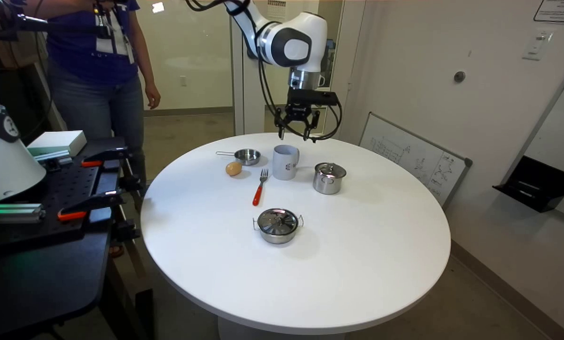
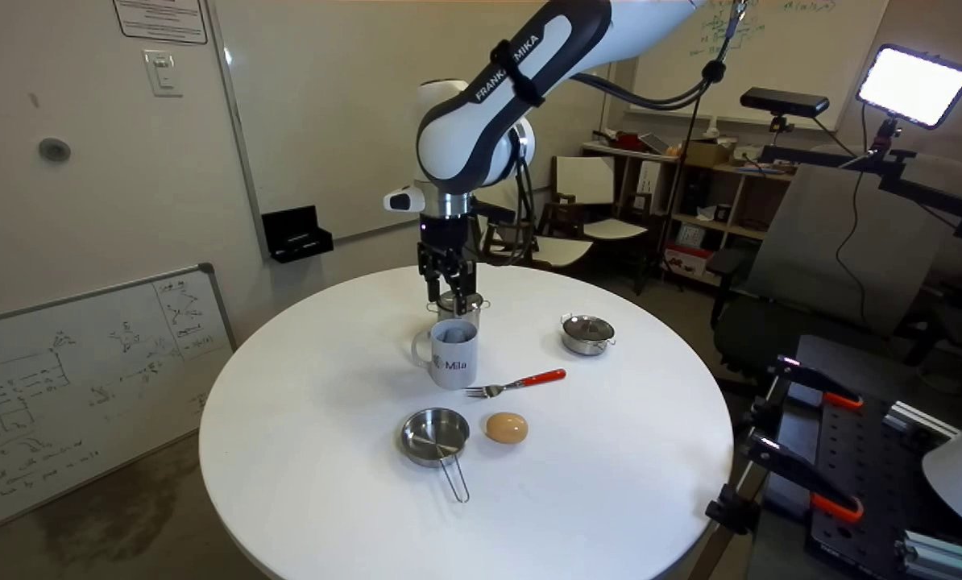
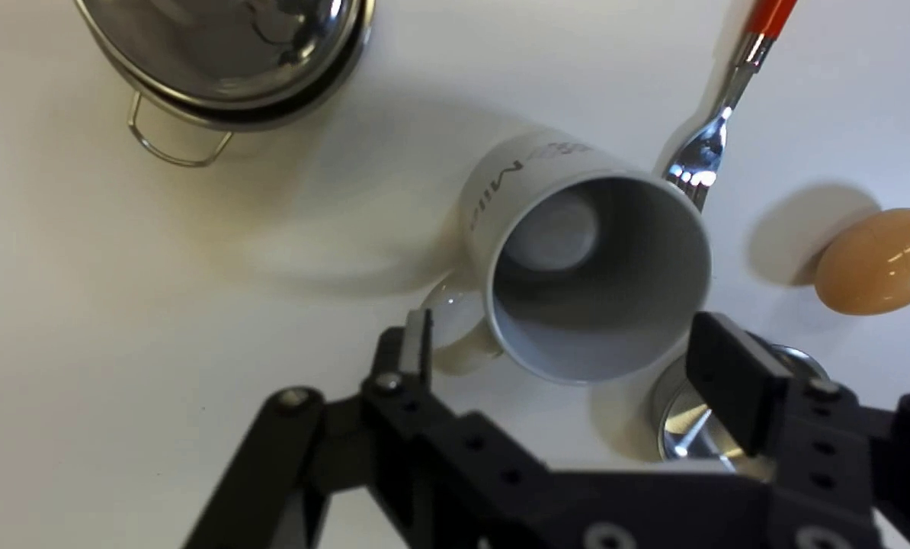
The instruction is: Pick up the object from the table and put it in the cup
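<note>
Round white tabletop (image 1: 367, 255) bore upright white cylindrical ceramic mug (image 1: 285, 163) (cup). Black two-finger gripper (image 1: 293, 136) hung above, jaws apart, nothing gripped; mug mouth lay below, partly btwn fingertips (image 3: 415, 343) in wrist view. Pick-up obj. & loc. couldn't be ID'd.

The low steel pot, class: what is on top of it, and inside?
A shiny lid sits on the low pot in both exterior views, hiding any contents: the inside cannot be seen.

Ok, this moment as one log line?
gripper: open, nothing held | position: raised near mug | mug: upright | egg, fork, pan: on table
</note>
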`<state>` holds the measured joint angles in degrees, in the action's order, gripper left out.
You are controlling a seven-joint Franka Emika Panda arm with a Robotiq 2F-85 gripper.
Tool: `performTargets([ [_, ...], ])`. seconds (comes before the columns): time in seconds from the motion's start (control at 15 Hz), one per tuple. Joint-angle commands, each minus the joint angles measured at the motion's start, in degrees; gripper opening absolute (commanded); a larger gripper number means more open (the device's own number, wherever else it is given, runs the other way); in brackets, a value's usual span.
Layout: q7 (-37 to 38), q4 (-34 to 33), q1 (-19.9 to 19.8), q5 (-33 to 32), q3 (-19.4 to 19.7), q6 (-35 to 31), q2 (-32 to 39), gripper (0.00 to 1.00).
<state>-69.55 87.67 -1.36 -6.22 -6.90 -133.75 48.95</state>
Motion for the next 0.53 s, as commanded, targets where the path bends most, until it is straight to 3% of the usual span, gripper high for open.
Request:
performTargets([
  [0.0,2.1,-1.1,0.5,-1.0,0.5,-0.5,0.2,1.00],
  [0.47,1.9,0.8,-0.1,-1.1,0.3,-1.6,-3.3,1.00],
])
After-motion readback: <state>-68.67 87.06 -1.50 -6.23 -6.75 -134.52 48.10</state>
